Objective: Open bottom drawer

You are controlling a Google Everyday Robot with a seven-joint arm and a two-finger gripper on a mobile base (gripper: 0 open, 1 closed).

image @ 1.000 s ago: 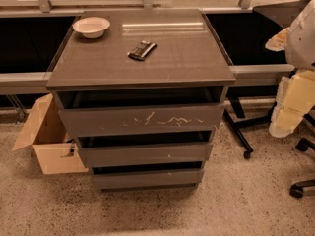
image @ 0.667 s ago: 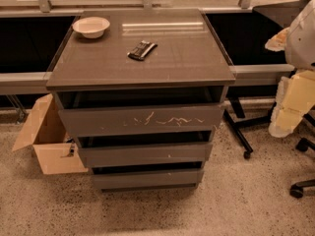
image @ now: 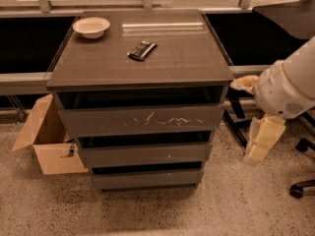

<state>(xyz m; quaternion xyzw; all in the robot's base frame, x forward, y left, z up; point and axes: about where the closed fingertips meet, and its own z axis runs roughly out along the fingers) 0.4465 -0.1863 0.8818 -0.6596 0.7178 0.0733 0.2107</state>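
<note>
Speckled stone floor (image: 206,213) fills the foreground. One dark grey-brown cabinet (image: 98,65) stands on it with three drawer fronts. The bottom drawer (image: 147,179), lowest and smallest, sits nearest the floor, its front plain. Above it are the mid-sized drawer (image: 145,154) and the tall drawer (image: 142,120), which has white scratches. One open cardboard box (image: 47,144) lies at the cabinet's left. The gripper (image: 261,139) hangs at the right, apart from the cabinet; it is wide open. On top rest one dark packet (image: 142,50) and, farther back, one white bowl (image: 91,26).
</note>
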